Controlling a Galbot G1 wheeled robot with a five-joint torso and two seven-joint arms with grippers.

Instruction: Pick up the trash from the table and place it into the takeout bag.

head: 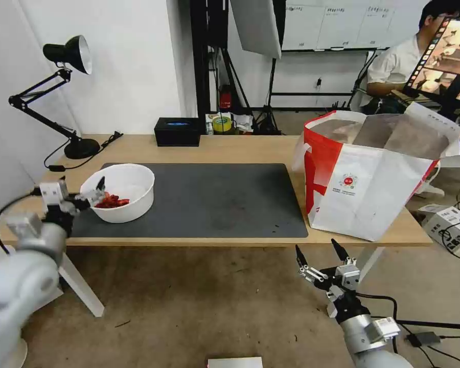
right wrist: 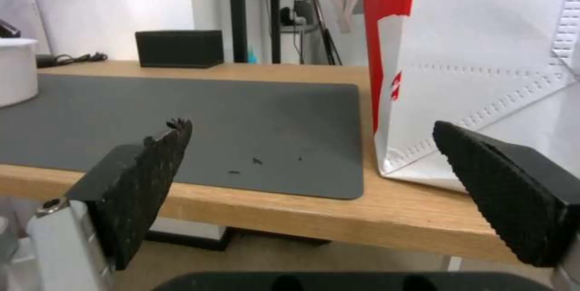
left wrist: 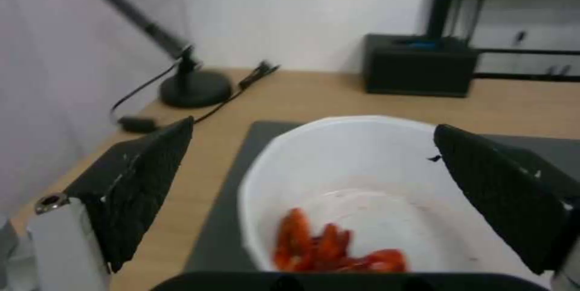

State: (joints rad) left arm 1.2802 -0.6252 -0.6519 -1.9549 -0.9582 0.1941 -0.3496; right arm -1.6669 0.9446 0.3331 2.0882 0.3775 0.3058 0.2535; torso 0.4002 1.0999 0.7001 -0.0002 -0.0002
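The trash I see is a white bowl (head: pixel 125 197) with red scraps (head: pixel 112 201), standing on the left part of the dark grey mat (head: pixel 214 199) on the table (head: pixel 230 149). My left gripper (head: pixel 93 193) is open at the bowl's left rim, one finger over the rim and one outside it. In the left wrist view the bowl (left wrist: pixel 369 168) and its scraps (left wrist: pixel 338 250) lie between the spread fingers (left wrist: pixel 145 182). The takeout bag (head: pixel 373 179) stands open at the table's right end. My right gripper (head: pixel 317 246) is held open in front of the table's front edge, near the bag (right wrist: pixel 483 69).
A black tissue box (head: pixel 177 131) sits at the table's back edge and a black desk lamp (head: pixel 71 102) stands at the back left, its cable trailing on the wood. A person sits behind the bag. Boxes and cables lie on the floor at the right.
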